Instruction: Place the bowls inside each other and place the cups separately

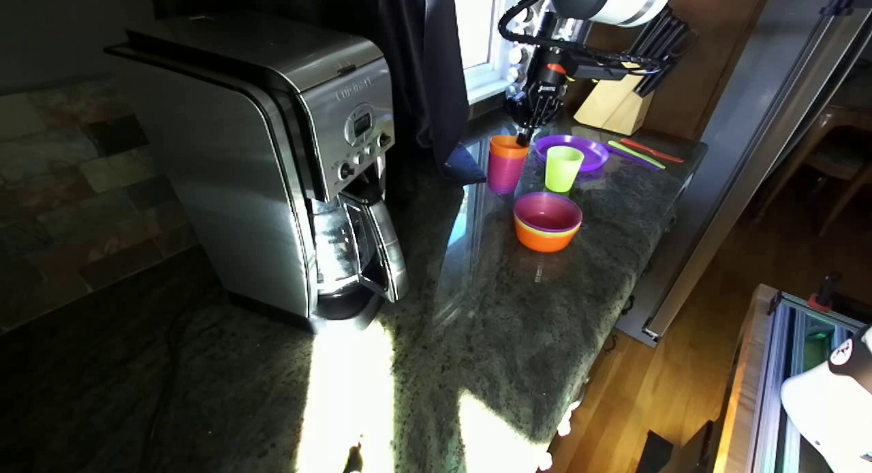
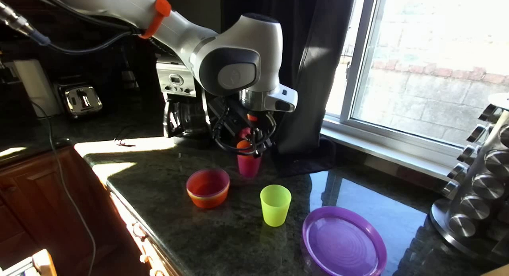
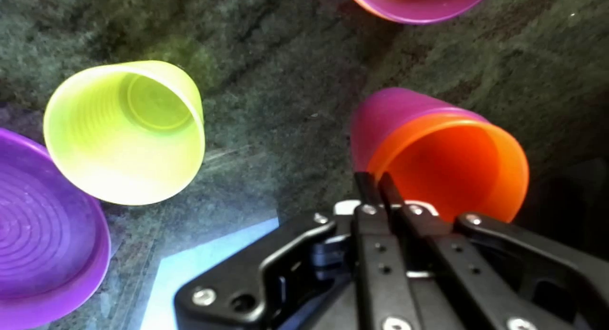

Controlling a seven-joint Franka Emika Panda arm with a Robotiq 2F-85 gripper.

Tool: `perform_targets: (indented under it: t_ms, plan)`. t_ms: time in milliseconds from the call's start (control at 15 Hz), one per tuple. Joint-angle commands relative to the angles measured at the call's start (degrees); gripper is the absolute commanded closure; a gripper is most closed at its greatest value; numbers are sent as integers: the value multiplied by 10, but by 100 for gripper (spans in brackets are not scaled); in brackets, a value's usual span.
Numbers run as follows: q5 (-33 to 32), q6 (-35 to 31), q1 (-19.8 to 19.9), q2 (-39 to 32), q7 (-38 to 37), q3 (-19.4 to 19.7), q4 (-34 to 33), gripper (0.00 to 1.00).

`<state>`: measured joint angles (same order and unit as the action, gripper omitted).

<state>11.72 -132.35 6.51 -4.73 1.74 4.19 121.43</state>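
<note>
While the pincer (image 3: 377, 177) is clamped on the rim of the orange cup (image 3: 456, 163), wrist view has one finger outside the wall, one inside, nearly together; can't tell if the outer one also touches the magenta cup (image 3: 385, 118). The orange cup is nested in that magenta cup, its upper band sticking out, and the pair stands mouth up on the desk (image 1: 490, 289). The lime green cup (image 2: 275, 206) is upright by itself, apart from the pair and near the purple plate (image 2: 344, 244). All bowls (image 2: 208, 188) in one stack: purple bowl (image 1: 548, 212) innermost, orange bowl (image 1: 545, 243) outermost, thin edge of the lime green bowl (image 1: 545, 234) showing between. Stack sits near the nested cups and the lime green cup, apart from both; wrist view catches only a piece of it at the top edge. In an exterior view, slim cutlery (image 1: 637, 155) in orange, lime green and purple lies just beside the plate, too small to tell the type, knife block (image 1: 613, 108) behind it. Coffee maker (image 1: 252, 166) stands on the same desk, farther along past the bowls. Spice rack (image 2: 483, 184) stands past the plate, near the window (image 2: 429, 69).
</note>
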Motion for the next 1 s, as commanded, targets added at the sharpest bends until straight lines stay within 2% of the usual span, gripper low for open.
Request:
perform_targets:
  t_ms: [0,67,200,267,333,467,533,600,667,733,800,867,933]
  plan:
    - [-6,42,-1,5,-1,3,-4,99]
    - [-50,-36,-6,7,-52,7,16,99]
    - [-58,-27,-5,5,-57,8,12,99]
    - [-97,-98,-9,8,-88,11,29,99]
    - [-47,-9,-3,3,-43,6,5,99]
    - [-77,-79,-6,2,-87,10,22,99]
    - [-57,-32,-3,-1,-65,7,10,99]
    - [-98,-107,-7,-2,-106,13,25,99]
    - [-35,-3,0,-5,-40,4,2,99]
    - [-112,-117,-8,-8,-120,16,24,99]
    - [-14,21,3,-10,-18,1,-5,99]
    - [-85,-77,-5,-10,-98,13,18,99]
    - [-48,-13,-1,-10,-60,8,6,99]
